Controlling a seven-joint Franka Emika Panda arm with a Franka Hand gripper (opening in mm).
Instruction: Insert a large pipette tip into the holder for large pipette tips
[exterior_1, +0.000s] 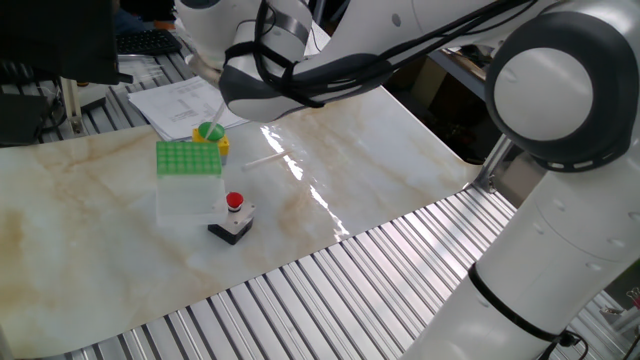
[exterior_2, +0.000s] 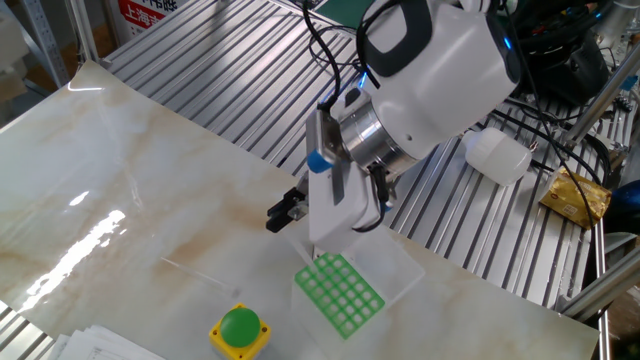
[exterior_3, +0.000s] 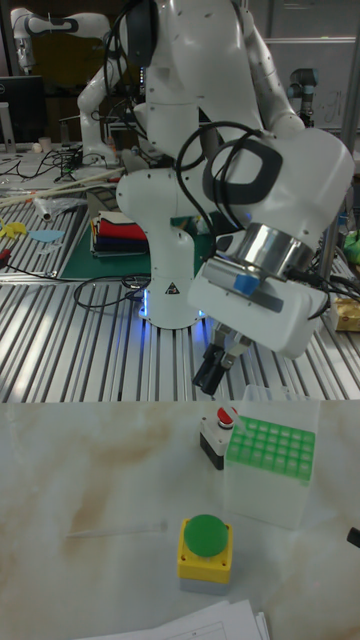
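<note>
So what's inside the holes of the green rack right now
Nothing shows in the green rack: the holes visible from above look empty. The long clear tip lies flat on the table, apart from the rack. The rack's lower part is cloudy plastic, so its inside cannot be seen.

Arm reached in from upper frame, wrist angled down; claw (exterior_3: 222, 372) hung mid-frame, fingers close together, state unclear.

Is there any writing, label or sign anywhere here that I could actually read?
Red sign at the top edge: white characters, cut off and too blurred to read.
Printed sheets behind the green rack: text too small to read.
Triangle sticker on the robot base: a symbol, no legible words.
</note>
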